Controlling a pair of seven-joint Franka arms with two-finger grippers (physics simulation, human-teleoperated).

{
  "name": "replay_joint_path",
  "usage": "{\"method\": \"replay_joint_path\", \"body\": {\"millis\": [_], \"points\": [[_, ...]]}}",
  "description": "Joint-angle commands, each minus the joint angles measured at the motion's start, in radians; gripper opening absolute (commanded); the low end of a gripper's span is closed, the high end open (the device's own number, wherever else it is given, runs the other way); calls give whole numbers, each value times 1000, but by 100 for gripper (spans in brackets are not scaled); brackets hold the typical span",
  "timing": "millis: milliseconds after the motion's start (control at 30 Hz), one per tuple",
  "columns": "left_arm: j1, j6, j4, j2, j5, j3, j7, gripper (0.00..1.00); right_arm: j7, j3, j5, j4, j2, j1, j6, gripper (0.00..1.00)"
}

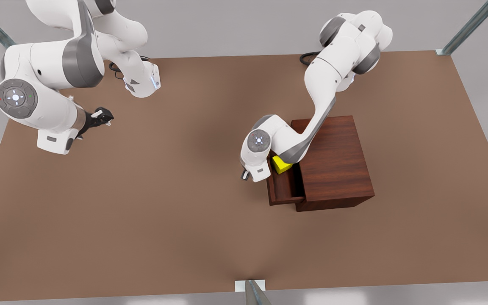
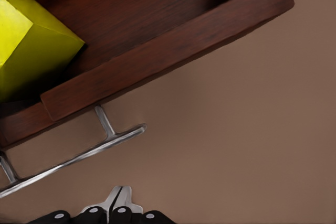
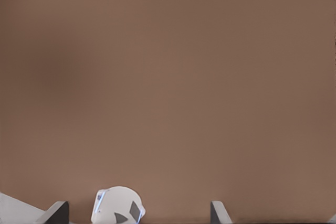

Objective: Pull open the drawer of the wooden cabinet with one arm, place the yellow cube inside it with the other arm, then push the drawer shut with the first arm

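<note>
the wooden cabinet (image 1: 335, 163) sits on the brown table (image 1: 142, 212) toward the front view's right, flat top up, w/ its open face turned to the front view's left so an arm on that side can work it. the drawer (image 1: 284, 186) is pulled part way out of that face, long axis running along the cabinet front, roughly near-to-far in the front view; it slides across that, toward the front view's left. its silver bar handle (image 2: 79, 156) runs parallel to the drawer front, standing off it on short posts. the yellow cube (image 1: 281, 164) lies inside the drawer at the far end, tilted on an edge or corner rather than flat, prob just leaning on the drawer wall; part of it is hidden by the forearm. so placing looks done and the push-shut is what's left, i'd say. the left gripper (image 2: 116, 203) is just outside the handle, not touching it, fingers pressed together w/ nothing between them, which suits pushing on the drawer front better than grabbing. the right gripper (image 1: 100, 117) hangs over bare table at the front view's left, well apart from the cabinet, fingers spread and empty; that arm waits, clear of the drawer's path.
</note>
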Motion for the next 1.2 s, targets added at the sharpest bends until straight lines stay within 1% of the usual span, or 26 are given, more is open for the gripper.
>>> {"method": "replay_joint_path", "body": {"millis": [0,67,100,167,433,500,633,733,867,1067,1133,1167], "points": [[11,9,-12,-5,3,-6,-895,21,341,-1,-3,1,9,-7,11,100],[28,-37,-13,-5,3,-29,-875,21,349,-9,-15,2,12,-14,20,100],[50,-39,-42,-5,4,-55,-850,21,353,-9,-17,2,12,-11,34,100],[64,-40,-45,-5,4,-59,-850,21,358,0,-86,5,11,15,35,100],[113,-115,-71,-16,9,-67,-769,21,357,0,-135,4,28,55,55,100],[146,-140,-73,-17,15,-90,-740,21,357,0,-138,4,28,62,55,100],[205,-186,-82,-37,17,-99,-683,21,358,0,-137,4,34,65,55,100],[217,-186,-90,-36,23,-112,-678,21,360,0,-138,4,35,72,54,100],[260,-250,-98,-45,38,-127,-625,21,361,0,-138,2,37,74,54,100],[307,-260,-116,-60,66,-162,-597,21,361,0,-138,2,37,77,52,100],[320,-188,-107,-60,52,-202,-611,21,364,0,-138,4,37,77,52,100],[341,-184,-105,-60,53,-222,-615,21,373,0,-138,2,37,78,52,100]]}}
